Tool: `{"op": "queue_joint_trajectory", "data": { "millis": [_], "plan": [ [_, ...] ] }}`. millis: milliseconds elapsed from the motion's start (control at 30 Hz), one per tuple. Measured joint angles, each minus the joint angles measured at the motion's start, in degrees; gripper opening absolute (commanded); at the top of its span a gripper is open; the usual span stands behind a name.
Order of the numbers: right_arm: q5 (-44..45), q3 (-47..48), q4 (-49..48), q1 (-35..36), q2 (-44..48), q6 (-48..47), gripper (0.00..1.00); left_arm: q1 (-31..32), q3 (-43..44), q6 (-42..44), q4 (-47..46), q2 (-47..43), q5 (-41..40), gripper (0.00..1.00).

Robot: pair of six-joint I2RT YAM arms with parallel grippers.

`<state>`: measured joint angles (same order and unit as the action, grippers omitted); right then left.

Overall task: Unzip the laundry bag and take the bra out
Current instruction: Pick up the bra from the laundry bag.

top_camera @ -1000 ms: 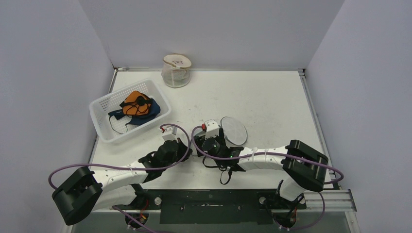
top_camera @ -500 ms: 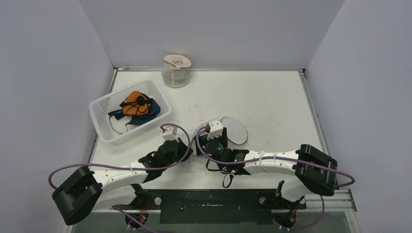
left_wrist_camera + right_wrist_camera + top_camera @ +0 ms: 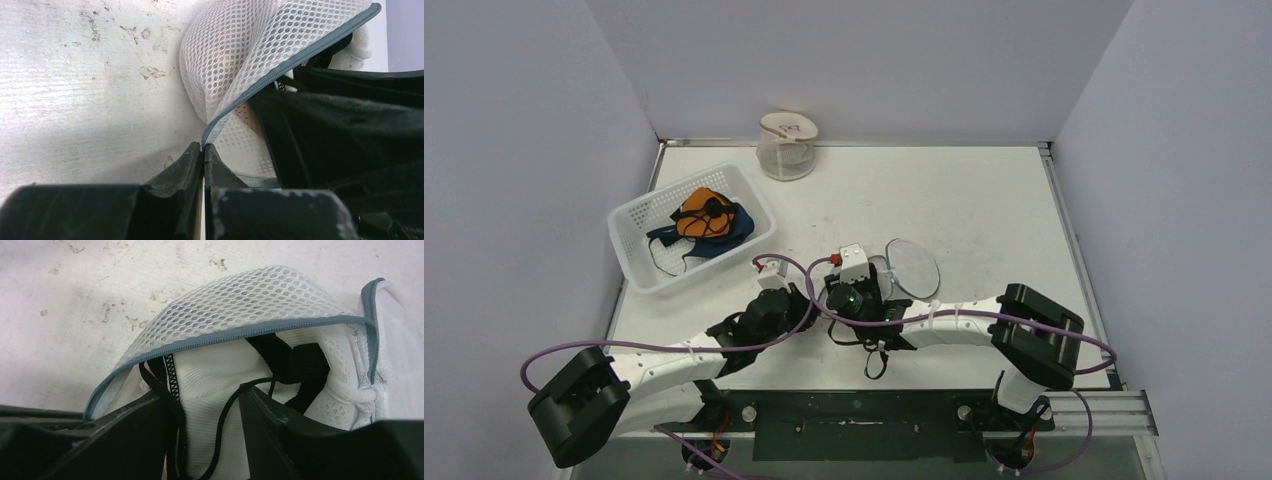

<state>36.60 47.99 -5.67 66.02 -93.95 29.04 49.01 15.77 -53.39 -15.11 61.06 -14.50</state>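
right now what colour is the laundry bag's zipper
Grey-blue; the zipper shows best in the right wrist view.

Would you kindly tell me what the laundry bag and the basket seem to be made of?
The laundry bag looks like white synthetic mesh fabric, matte, with open hexagonal holes and a grey zipper along its edge. The basket is apparently rigid white plastic, with perforated walls.

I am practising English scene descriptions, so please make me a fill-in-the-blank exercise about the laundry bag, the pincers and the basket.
1. The zipper of the laundry bag is ___ in colour.
2. The left pincer is ___ on the laundry bag's edge.
3. The bra inside it is white with ___ straps.
4. The orange and blue clothes lie in a white ___.
Missing words: grey, shut, black, basket.
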Motion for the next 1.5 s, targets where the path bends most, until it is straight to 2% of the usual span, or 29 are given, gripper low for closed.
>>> {"op": "queue_joint_trajectory", "data": {
  "millis": [100,200,267,367,433,633,767,967,1300,1500],
  "plan": [
    [0.79,-0.35,-0.15,-0.94,0.13,0.35,0.4,0.0,-0.07,-0.02,-0.13,-0.09,0.0,0.0],
    [0.74,-1.75,-0.28,-1.29,1.44,0.68,0.41,0.0,-0.11,-0.02,-0.15,-0.09,0.0,0.0],
    [0.59,-2.54,-0.7,-1.44,2.58,0.76,0.46,0.0,-0.11,-0.02,-0.22,-0.09,0.0,0.0],
    [0.44,-2.71,-1.38,-1.81,3.15,0.98,0.6,0.0,-0.11,-0.02,-0.37,-0.04,0.0,0.0],
    [0.15,-2.8,-1.6,-2.19,3.15,1.38,0.66,0.0,-0.11,-0.02,-0.55,0.04,0.0,0.0],
    [-1.6,-3.8,-2.62,-3.72,3.43,2.12,0.68,0.0,-0.11,-0.02,-0.55,0.04,0.02,0.0],
    [-3.02,-5.7,-5.09,-4.44,4.42,2.82,0.74,0.0,-0.11,-0.02,-0.55,0.02,0.02,0.0],
    [-4.5,-9.62,-8.09,-4.72,9.05,3.32,0.74,0.0,-0.11,0.0,-0.52,0.0,0.2,0.0],
    [-6.71,-9.73,-9.31,-6.47,9.6,4.22,0.71,0.0,-0.09,0.02,-0.52,0.0,0.22,0.0],
    [-8.55,-7.91,-8.33,-6.47,6.67,3.34,0.59,0.0,0.04,0.02,-0.13,-0.04,0.28,0.0]
  ]
}}
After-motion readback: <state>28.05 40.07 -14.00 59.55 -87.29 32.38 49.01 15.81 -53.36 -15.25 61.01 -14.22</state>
